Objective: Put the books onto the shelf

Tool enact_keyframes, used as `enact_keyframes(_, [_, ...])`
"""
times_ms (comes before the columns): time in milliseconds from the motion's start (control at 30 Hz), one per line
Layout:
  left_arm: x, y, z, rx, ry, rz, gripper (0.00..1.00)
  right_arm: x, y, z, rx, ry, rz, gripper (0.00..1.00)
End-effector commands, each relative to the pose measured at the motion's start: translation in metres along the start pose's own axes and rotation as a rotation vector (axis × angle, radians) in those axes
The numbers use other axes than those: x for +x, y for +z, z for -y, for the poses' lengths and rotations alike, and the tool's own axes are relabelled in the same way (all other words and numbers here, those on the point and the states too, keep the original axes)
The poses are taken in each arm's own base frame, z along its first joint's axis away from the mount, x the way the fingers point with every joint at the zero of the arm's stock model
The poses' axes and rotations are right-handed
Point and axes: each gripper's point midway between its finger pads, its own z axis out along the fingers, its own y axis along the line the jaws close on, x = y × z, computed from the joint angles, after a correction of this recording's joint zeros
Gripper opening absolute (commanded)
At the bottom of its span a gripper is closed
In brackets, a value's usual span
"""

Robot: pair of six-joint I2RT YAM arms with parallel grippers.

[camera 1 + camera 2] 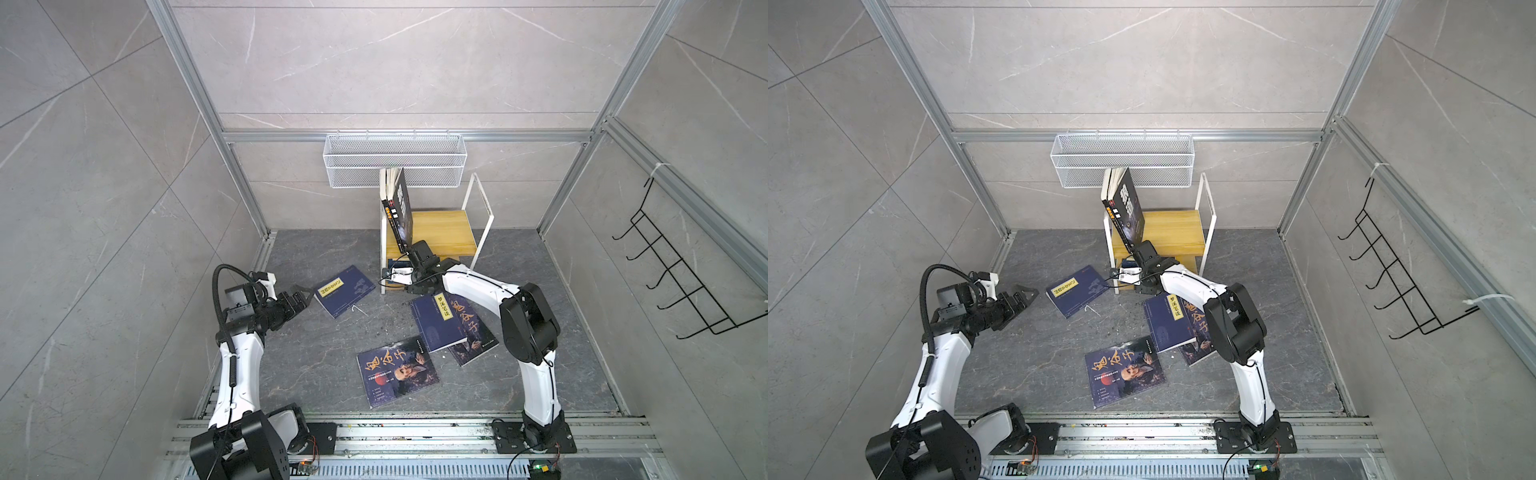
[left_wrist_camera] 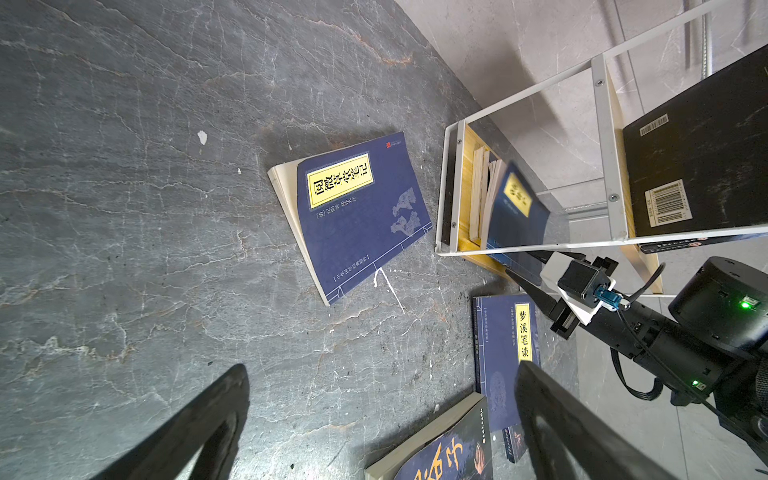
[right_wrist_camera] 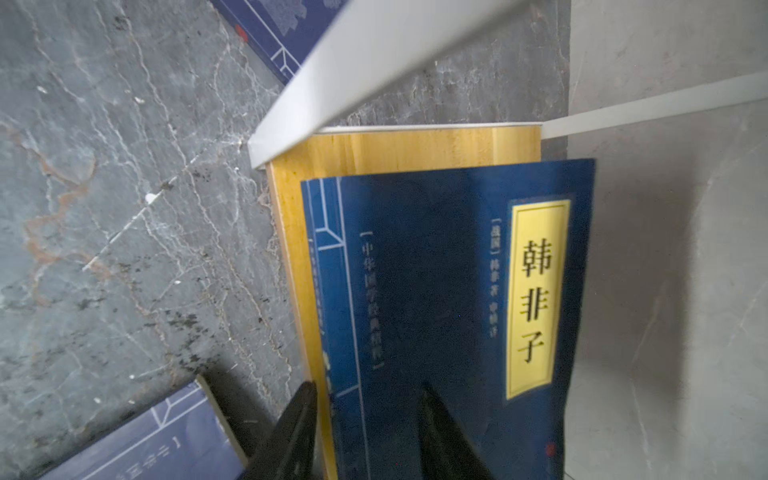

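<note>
The shelf point(image 1: 440, 232) stands at the back of the floor. A black book point(image 1: 401, 208) leans upright on its top board. On the lower board a navy book point(image 3: 436, 291) with a yellow label leans. My right gripper point(image 3: 365, 388) is at that book's near edge, jaws apart, one finger beside the board, one over the cover. It shows in both top views point(image 1: 407, 249) point(image 1: 1136, 248). Four books lie flat: one navy point(image 1: 345, 291), one with a portrait point(image 1: 397, 372), and a navy one point(image 1: 436, 324) on a further book. My left gripper point(image 1: 307, 293) is open and empty beside the first.
A white mesh basket point(image 1: 395, 160) hangs on the back wall above the shelf. A black wire hook rack point(image 1: 681, 270) hangs on the right wall. Aluminium frame posts and wall panels close in the floor on three sides, and a rail point(image 1: 415, 432) runs along the front.
</note>
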Motion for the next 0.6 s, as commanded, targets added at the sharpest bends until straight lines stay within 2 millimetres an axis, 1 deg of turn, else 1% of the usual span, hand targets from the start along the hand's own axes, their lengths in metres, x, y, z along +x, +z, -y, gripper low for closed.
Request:
enact_keyframes(0, [-0.006,-0.001,0.006,0.033,0.007,0.020,1.00,-0.002,-0.001,-0.003,-0.032,0.028,0.008,0.44])
enact_keyframes(100, [-0.007,-0.002,0.007,0.031,0.005,0.016,1.00,-0.001,0.003,-0.004,-0.037,0.026,0.004,0.46])
enact_keyframes(167, [-0.006,-0.002,0.006,0.034,0.008,0.020,1.00,0.002,0.005,0.001,-0.008,0.027,-0.008,0.46])
enact_keyframes(233, [-0.006,-0.002,0.006,0.033,0.008,0.020,1.00,0.005,0.009,0.006,0.011,0.034,-0.031,0.45])
enact_keyframes(333, [-0.007,-0.002,0.007,0.031,0.004,0.017,1.00,0.008,0.013,0.007,0.013,0.034,-0.050,0.43])
enact_keyframes(433, [-0.006,-0.002,0.006,0.032,0.008,0.021,1.00,0.012,0.015,0.012,0.028,0.038,-0.063,0.41])
enact_keyframes(567, [-0.006,-0.002,0.006,0.030,0.010,0.020,1.00,0.015,0.016,0.009,0.018,0.021,-0.074,0.38])
